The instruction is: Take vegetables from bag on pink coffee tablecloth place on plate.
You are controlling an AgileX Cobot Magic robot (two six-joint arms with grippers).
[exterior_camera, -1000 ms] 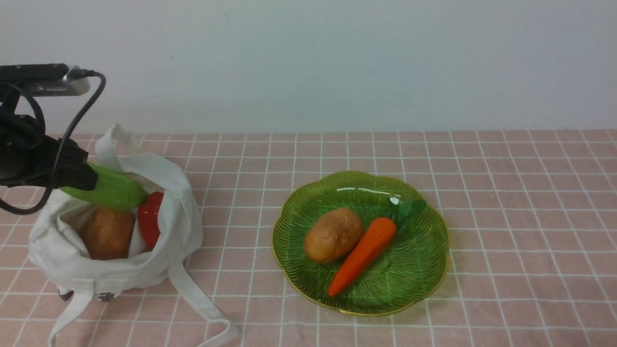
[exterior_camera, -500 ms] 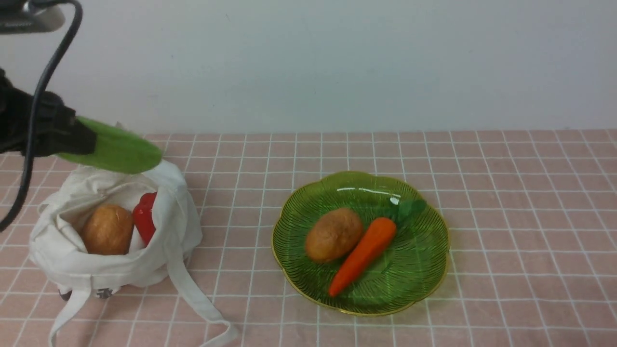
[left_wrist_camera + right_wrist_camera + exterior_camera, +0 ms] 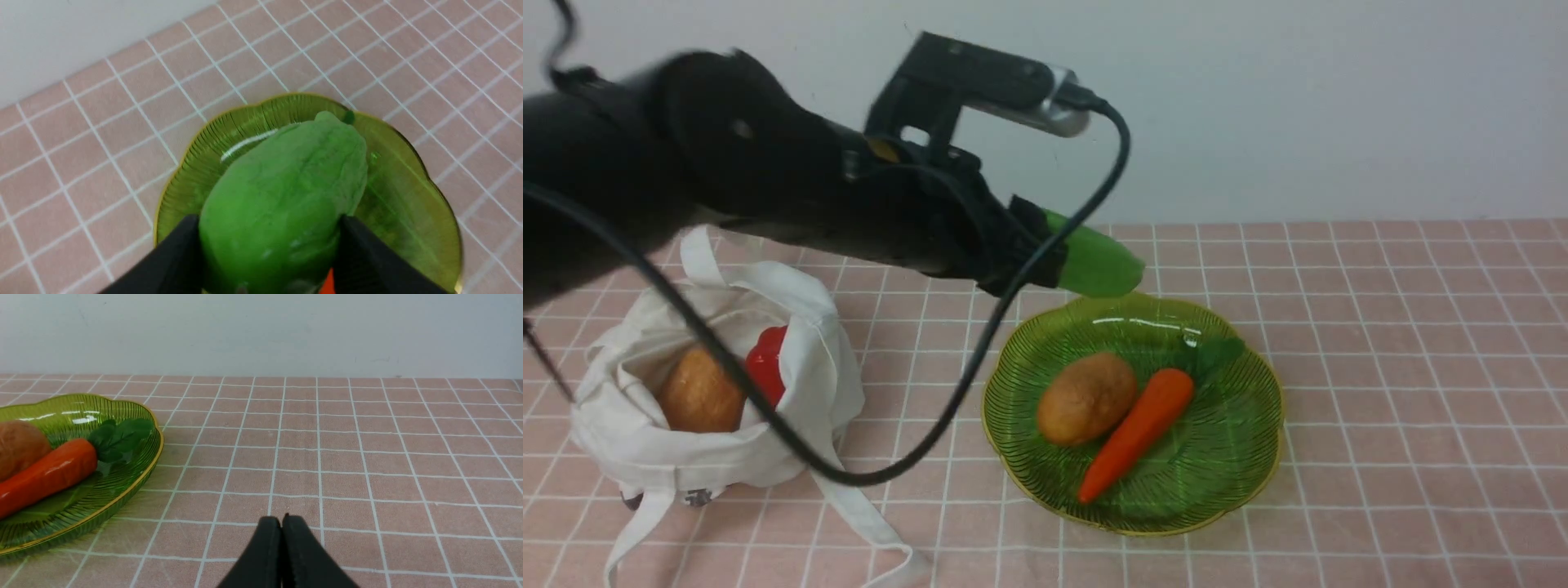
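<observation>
My left gripper [image 3: 1045,257] is shut on the green cucumber [image 3: 1094,263] and holds it in the air over the far left rim of the green plate [image 3: 1250,474]. In the left wrist view the cucumber [image 3: 282,200] sits between the black fingers [image 3: 171,261] above the plate [image 3: 408,175]. The plate holds a brown potato [image 3: 1086,398] and an orange carrot [image 3: 1137,431]. The white bag [image 3: 792,392] stands open at the left with another potato [image 3: 698,390] and the red pepper [image 3: 766,367] inside. My right gripper [image 3: 282,522] is shut and empty, low over the pink tablecloth [image 3: 367,457].
The bag's long straps [image 3: 858,510] trail over the cloth toward the front. The left arm's black cable [image 3: 980,351] hangs in a loop between bag and plate. A pale wall [image 3: 1258,106] stands behind the table. In the right wrist view the plate [image 3: 135,477] is at the far left.
My left arm has lifted the cucumber out of the bag and swung it right, from above the bag to over the plate's far left rim. The bag has sagged a little.
</observation>
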